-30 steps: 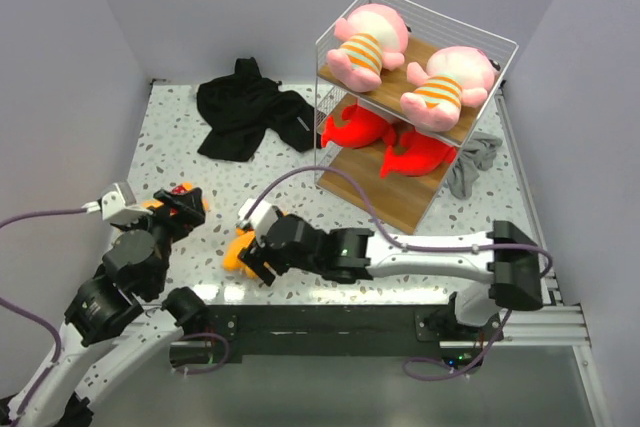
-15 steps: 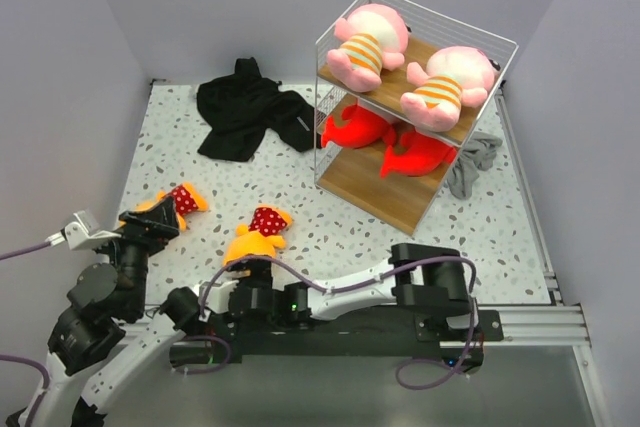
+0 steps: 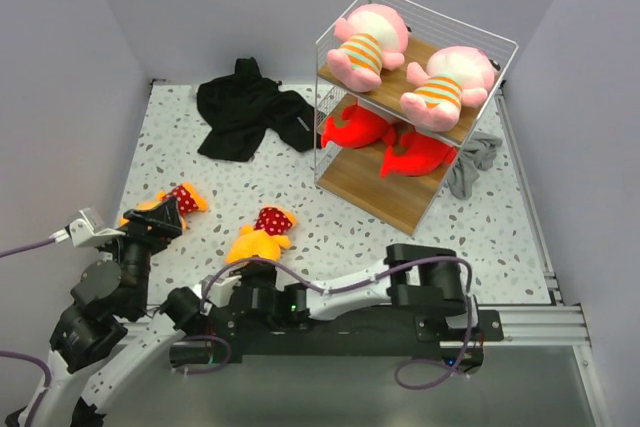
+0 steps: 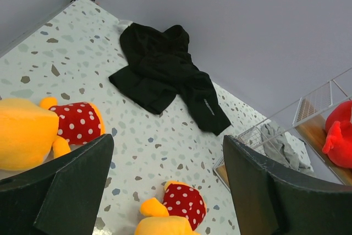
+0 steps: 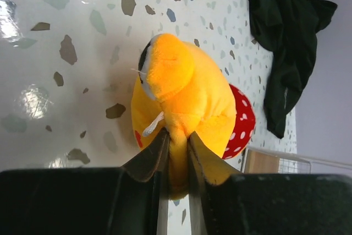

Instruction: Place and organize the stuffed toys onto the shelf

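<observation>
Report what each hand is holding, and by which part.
Right hand pinches the orange-yellow plush toy by a fold at its orange end, opposite its polka-dot bib. Left hand is open, empty.

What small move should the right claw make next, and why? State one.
Probably lift straight up. The right claw is pinched on the orange toy, which lies on the table. The bottom board of the shelf looks bare, so that seems the place to carry it afterwards.
</observation>
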